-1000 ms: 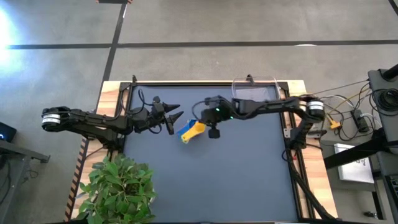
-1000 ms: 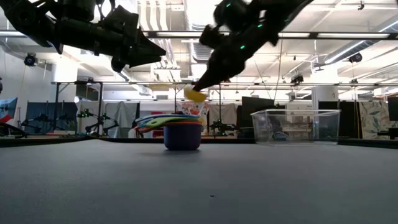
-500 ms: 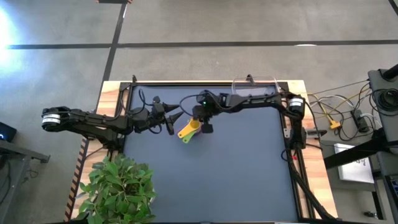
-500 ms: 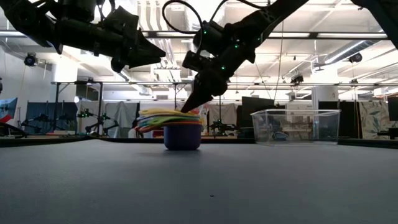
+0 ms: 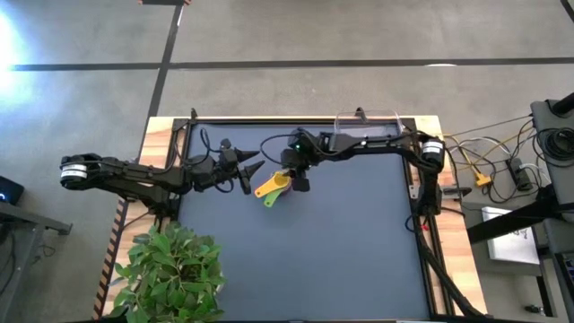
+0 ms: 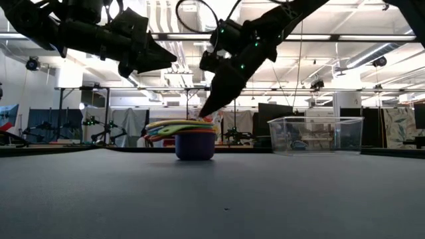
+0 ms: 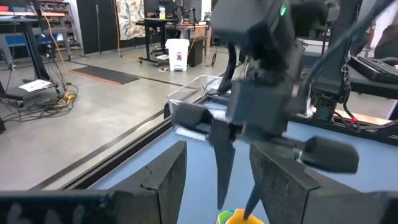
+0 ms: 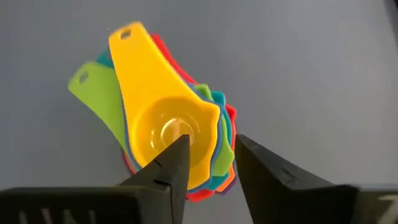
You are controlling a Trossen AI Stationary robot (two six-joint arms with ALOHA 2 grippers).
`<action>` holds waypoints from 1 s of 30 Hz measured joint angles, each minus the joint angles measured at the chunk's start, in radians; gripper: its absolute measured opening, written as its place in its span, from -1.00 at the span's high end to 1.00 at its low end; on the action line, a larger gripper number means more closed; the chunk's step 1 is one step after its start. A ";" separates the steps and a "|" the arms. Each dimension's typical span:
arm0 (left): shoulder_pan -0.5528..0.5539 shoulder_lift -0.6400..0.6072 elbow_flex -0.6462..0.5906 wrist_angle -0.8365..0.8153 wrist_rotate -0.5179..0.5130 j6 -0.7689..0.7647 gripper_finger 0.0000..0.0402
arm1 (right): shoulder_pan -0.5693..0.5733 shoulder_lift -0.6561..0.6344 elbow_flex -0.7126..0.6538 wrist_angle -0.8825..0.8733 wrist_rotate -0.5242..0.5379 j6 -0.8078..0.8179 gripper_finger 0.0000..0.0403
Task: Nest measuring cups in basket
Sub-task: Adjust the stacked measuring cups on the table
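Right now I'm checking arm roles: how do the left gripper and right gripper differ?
The right gripper points down over the nested measuring cups, fingers open, holding nothing; the left gripper lies level beside that stack, farther from the basket. Both are open and above the table.

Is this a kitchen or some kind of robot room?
It looks like a robot lab or workshop, not a kitchen. The stack of measuring cups sits on a dark work table under two robot arms, and behind them are ceiling pipes, strip lights and more equipment stands.
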 joint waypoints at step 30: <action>-0.002 0.344 0.559 -1.068 0.140 -0.178 -0.24 | 0.126 -0.823 -0.734 0.346 0.062 0.255 0.42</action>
